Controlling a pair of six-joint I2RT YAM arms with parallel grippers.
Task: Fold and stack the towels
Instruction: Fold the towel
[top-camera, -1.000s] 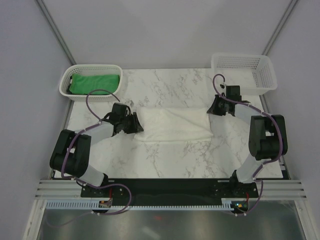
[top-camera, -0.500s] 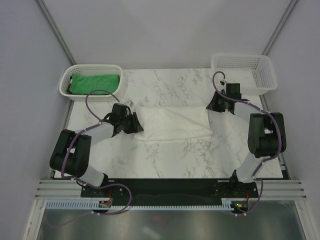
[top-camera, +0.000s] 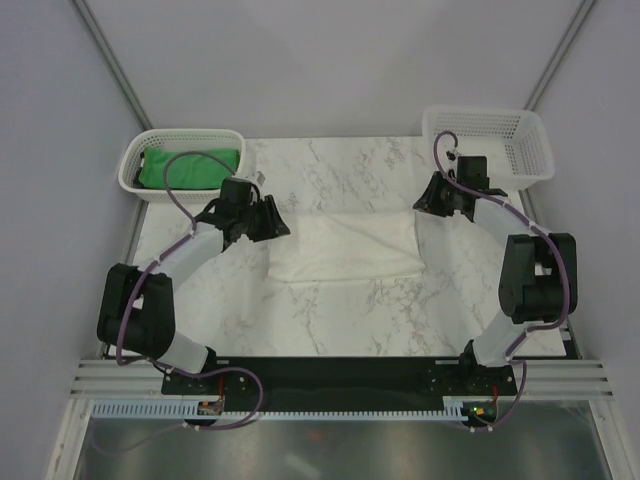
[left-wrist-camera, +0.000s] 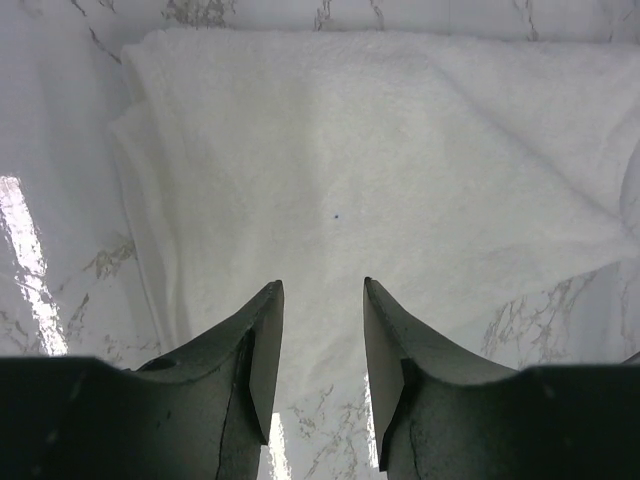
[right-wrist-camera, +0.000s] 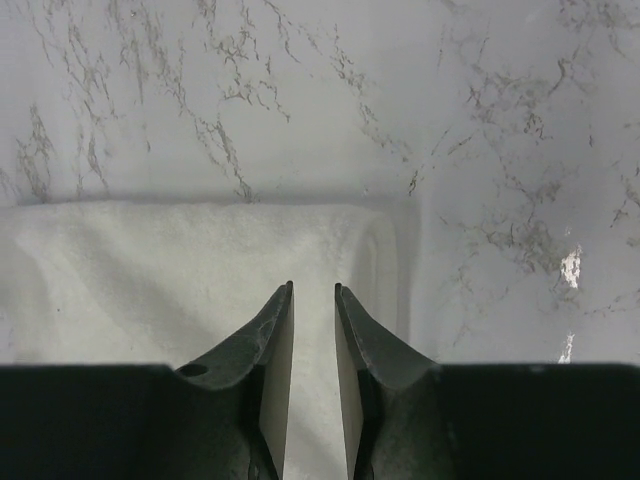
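Note:
The white towel (top-camera: 345, 247) lies folded flat in the middle of the marble table. It fills the left wrist view (left-wrist-camera: 380, 170) and the lower left of the right wrist view (right-wrist-camera: 180, 270). My left gripper (top-camera: 277, 222) hovers over the towel's far left corner, open and empty (left-wrist-camera: 320, 288). My right gripper (top-camera: 420, 204) hovers over the towel's far right corner, its jaws a narrow gap apart with nothing between them (right-wrist-camera: 313, 290). The green towel (top-camera: 190, 166) lies folded in the left basket. The navy towel is out of view.
A white mesh basket (top-camera: 133, 172) stands at the far left corner and holds the green towel. A second white mesh basket (top-camera: 488, 140) stands at the far right corner with nothing showing in it. Bare marble (top-camera: 340, 310) lies in front of the towel.
Both grippers have drawn back from the white towel's ends towards the far side. The left arm has stretched out. The towel's left edge now lies free and flat.

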